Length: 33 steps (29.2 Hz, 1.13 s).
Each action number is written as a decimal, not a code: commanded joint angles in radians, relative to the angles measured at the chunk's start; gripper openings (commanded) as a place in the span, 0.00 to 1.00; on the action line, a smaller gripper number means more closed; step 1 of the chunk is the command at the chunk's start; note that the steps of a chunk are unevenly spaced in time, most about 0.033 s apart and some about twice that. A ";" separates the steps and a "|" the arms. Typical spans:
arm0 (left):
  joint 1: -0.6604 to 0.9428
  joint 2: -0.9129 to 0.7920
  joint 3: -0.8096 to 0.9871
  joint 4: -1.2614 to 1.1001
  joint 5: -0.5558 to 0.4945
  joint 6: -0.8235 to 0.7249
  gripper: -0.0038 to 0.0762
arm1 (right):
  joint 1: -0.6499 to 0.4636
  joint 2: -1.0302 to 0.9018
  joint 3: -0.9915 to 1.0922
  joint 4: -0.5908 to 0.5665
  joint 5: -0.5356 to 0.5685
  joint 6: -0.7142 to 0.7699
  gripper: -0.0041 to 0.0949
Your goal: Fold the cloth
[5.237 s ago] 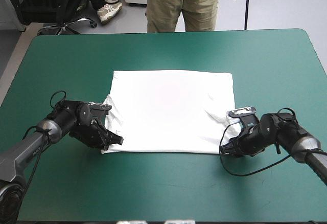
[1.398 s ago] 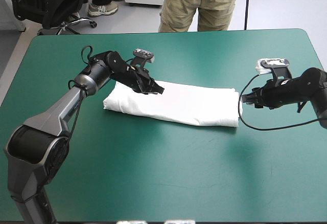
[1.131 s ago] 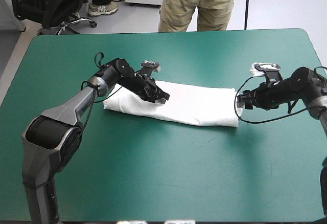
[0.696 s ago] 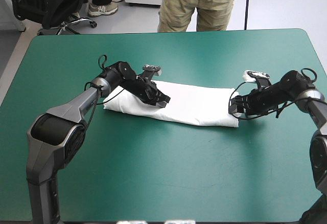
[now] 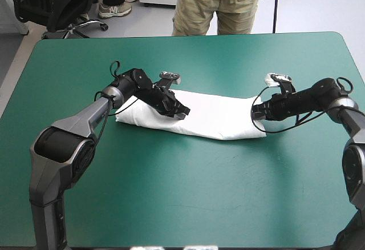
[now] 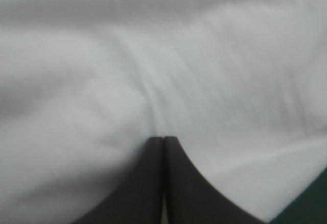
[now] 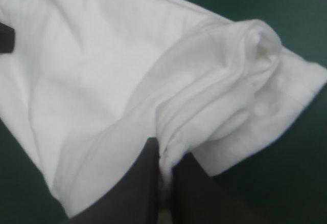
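Note:
The white T-shirt [image 5: 211, 119] lies folded into a long band across the middle of the table. My left gripper [image 5: 181, 112] rests on the band's left half, shut, its tips pressing into the fabric; in the left wrist view the gripper [image 6: 163, 138] forms one pointed arch against the T-shirt [image 6: 204, 55]. My right gripper [image 5: 255, 113] is at the band's right end. In the right wrist view it [image 7: 166, 155] is shut on the T-shirt [image 7: 102, 70], whose end bunches up in a rumpled fold just ahead of the fingers.
The teal-green cover [image 5: 188, 193] shows on every side of the band, widest toward the table's near edge. A dark bit of my left gripper [image 7: 5, 37] shows at the cloth's far end in the right wrist view.
Earlier the shirt lay spread flat; it is now a band. The right gripper moved left from beside the cloth onto its right end and took hold. The left gripper slid slightly inward, then stayed.

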State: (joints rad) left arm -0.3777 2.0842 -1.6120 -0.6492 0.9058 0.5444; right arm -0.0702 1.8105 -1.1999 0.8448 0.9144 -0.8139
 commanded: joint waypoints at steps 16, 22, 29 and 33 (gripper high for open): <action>-0.001 -0.495 -0.030 0.594 -0.064 -0.223 0.03 | 0.317 -0.063 -0.425 -0.210 0.064 0.304 0.03; -0.001 -0.566 -0.030 0.638 -0.038 -0.244 0.03 | 0.323 -0.063 -0.438 -0.374 0.174 0.401 0.03; -0.001 -0.569 -0.030 0.634 -0.012 -0.264 0.03 | 0.323 -0.063 -0.438 -0.448 0.230 0.438 0.03; -0.001 -0.565 -0.030 0.630 -0.011 -0.264 0.03 | 0.321 -0.063 -0.437 -0.552 0.251 0.496 0.03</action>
State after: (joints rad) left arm -0.3767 1.5566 -1.6120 -0.0111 0.9386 0.2938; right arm 0.2545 1.7979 -1.6078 0.3379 1.1573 -0.3524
